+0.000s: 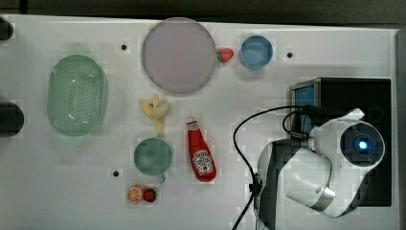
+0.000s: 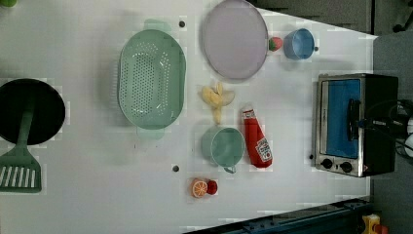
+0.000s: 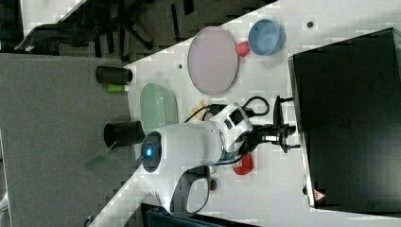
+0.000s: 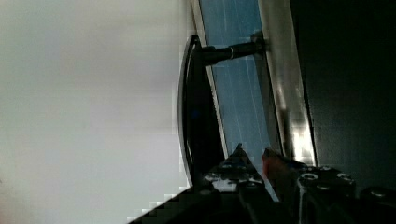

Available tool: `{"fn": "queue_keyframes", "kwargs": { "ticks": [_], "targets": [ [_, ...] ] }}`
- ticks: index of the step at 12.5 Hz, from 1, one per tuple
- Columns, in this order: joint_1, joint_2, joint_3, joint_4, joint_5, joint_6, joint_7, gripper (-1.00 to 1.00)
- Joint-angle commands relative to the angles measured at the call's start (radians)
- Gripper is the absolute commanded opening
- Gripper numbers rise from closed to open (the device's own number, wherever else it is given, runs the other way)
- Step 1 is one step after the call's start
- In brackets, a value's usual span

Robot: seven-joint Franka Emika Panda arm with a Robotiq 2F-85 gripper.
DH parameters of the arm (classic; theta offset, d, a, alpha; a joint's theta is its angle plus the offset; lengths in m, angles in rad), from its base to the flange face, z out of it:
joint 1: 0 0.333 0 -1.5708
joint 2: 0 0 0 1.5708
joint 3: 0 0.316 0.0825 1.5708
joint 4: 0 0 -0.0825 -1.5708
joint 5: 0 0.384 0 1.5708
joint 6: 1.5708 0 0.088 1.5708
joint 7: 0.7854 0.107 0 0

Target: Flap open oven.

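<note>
The oven (image 2: 358, 124) faces nine o'clock in the left view, long axis twelve-to-six; the tool (image 4: 254, 156), narrowly spread, sits beside its handle (image 4: 194, 107).

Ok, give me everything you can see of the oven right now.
The oven is a black box with a silver metal front frame, a blue-tinted glass door, a dark bar handle and two small black knobs. It stands on the white table at the left view's right edge, door shut. The hand is at the handle.
</note>
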Motion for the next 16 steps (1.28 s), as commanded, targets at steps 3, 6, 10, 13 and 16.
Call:
{"fn": "queue_keyframes", "kwargs": {
  "ticks": [3, 6, 10, 13, 16],
  "targets": [
    [0.018, 0.021, 0.008, 0.006, -0.006, 0.026, -0.029, -0.65],
    [0.039, 0.021, 0.022, 0.003, -0.13, 0.02, 0.054, -0.65],
    [0.079, 0.022, 0.065, -0.015, -0.402, -0.007, 0.313, -0.65],
    [0.091, 0.034, 0.119, -0.023, -0.485, -0.046, 0.459, -0.65],
    [0.102, 0.067, 0.178, -0.024, -0.516, -0.078, 0.565, -0.65]
  ]
}}
